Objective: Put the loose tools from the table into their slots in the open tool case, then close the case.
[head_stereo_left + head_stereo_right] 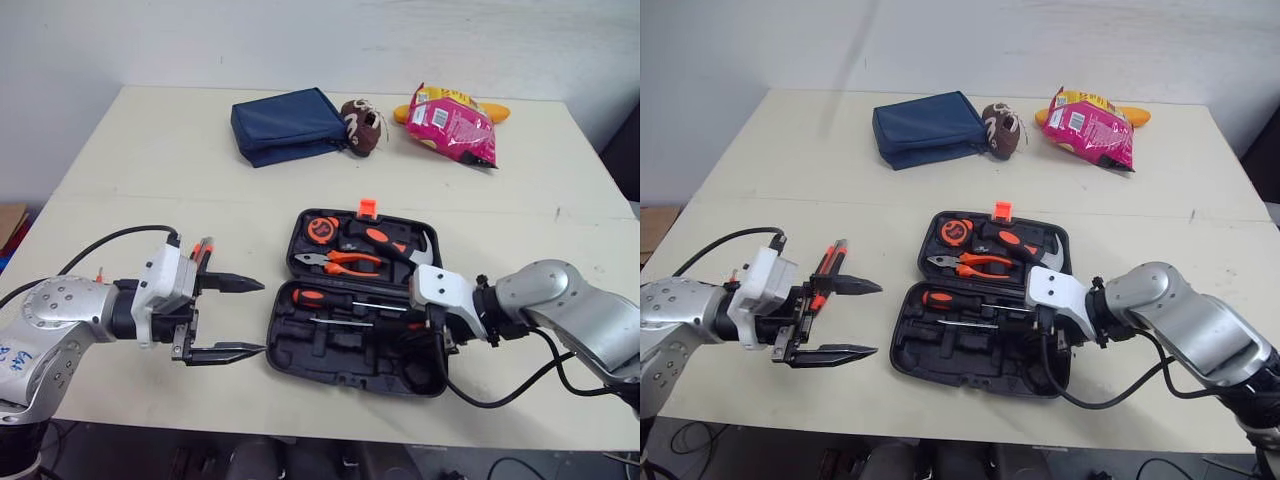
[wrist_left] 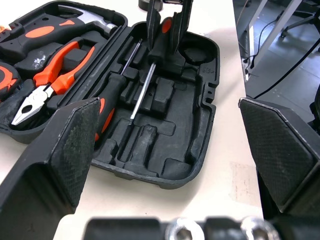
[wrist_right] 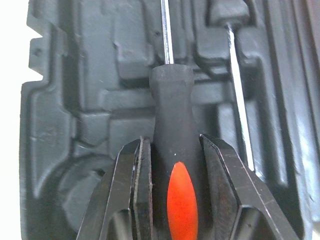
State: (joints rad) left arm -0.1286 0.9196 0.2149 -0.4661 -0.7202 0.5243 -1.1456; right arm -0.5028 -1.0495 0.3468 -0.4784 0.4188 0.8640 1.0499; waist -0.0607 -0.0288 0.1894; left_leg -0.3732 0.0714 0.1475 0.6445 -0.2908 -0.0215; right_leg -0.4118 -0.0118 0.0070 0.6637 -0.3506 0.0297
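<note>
Right gripper (image 3: 172, 150) is clamping its fingers on the screwdriver (image 3: 172, 100) handle, shaft pointing toward 9 o'clock along a slot in the tool case (image 1: 285, 345) near half, apparently for seating, while left gripper (image 1: 255, 317) is hovering wide-open, empty, at the case's 9 o'clock.

left gripper (image 1: 258, 316) spread wide; right gripper (image 3: 172, 145) clamped.

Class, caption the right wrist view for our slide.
Right gripper shut on a black-and-orange screwdriver at the slots of the open tool case.
</note>
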